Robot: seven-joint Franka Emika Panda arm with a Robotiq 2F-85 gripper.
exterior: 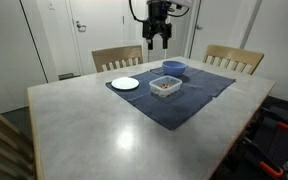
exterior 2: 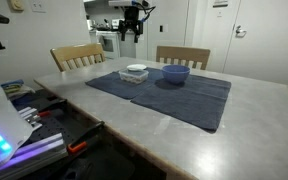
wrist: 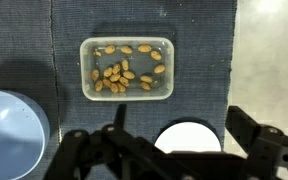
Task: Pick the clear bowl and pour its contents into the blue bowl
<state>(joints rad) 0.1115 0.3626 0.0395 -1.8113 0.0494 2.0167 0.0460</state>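
Observation:
The clear bowl [wrist: 127, 68] is a squarish transparent container holding several brown nuts; it sits on a dark blue cloth mat [wrist: 194, 60] and shows in both exterior views [exterior: 165, 86] [exterior 2: 136, 74]. The blue bowl [wrist: 9, 135] stands on the mat close beside it [exterior: 174, 68] [exterior 2: 175, 73]. My gripper [wrist: 179, 118] hangs high above the table [exterior: 156, 38] [exterior 2: 132, 27], open and empty, touching nothing. In the wrist view the clear bowl lies beyond my fingertips, and the blue bowl is at the lower left.
A white round plate [wrist: 187, 138] lies on the mat's edge [exterior: 125, 83], partly hidden by my gripper in the wrist view. Two wooden chairs [exterior: 117, 57] [exterior: 234, 58] stand at the far side of the grey table [exterior: 94, 130]. Equipment clutter [exterior 2: 24, 120] sits beside the table.

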